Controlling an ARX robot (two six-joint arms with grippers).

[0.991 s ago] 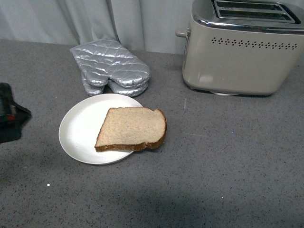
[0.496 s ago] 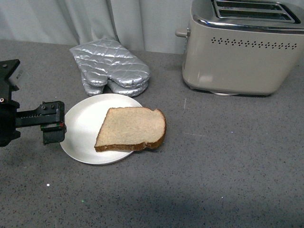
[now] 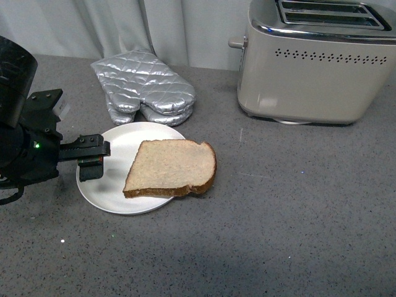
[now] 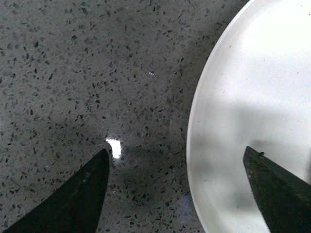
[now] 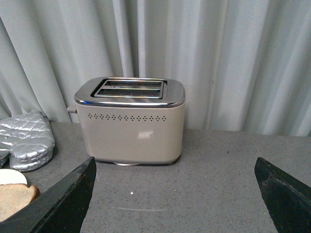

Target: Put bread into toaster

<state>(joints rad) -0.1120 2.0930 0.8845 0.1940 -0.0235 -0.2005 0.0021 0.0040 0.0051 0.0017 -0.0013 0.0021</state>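
Observation:
The bread point(image 3: 172, 167) is a flat light-brown slice with a darker crust. It lies on a white plate point(image 3: 105, 170) and overhangs the plate's right rim. The beige toaster point(image 3: 318, 62) with a chrome top and two slots stands at the back right. My left gripper point(image 3: 93, 161) is open, low over the plate's left edge, left of the bread and apart from it. In the left wrist view the open gripper point(image 4: 177, 158) straddles the plate's rim point(image 4: 194, 145). My right gripper point(image 5: 175, 165) is open and empty, facing the toaster point(image 5: 131, 121). The bread's corner point(image 5: 14, 198) shows there too.
A silver quilted oven mitt point(image 3: 143, 91) lies behind the plate, also seen in the right wrist view point(image 5: 26, 143). A grey curtain point(image 3: 154, 25) hangs along the back. The worktop point(image 3: 278, 216) is grey speckled stone.
My left arm has come in from the left edge and moved right, so its open gripper now reaches over the plate's left rim. Bread, plate and toaster have not moved.

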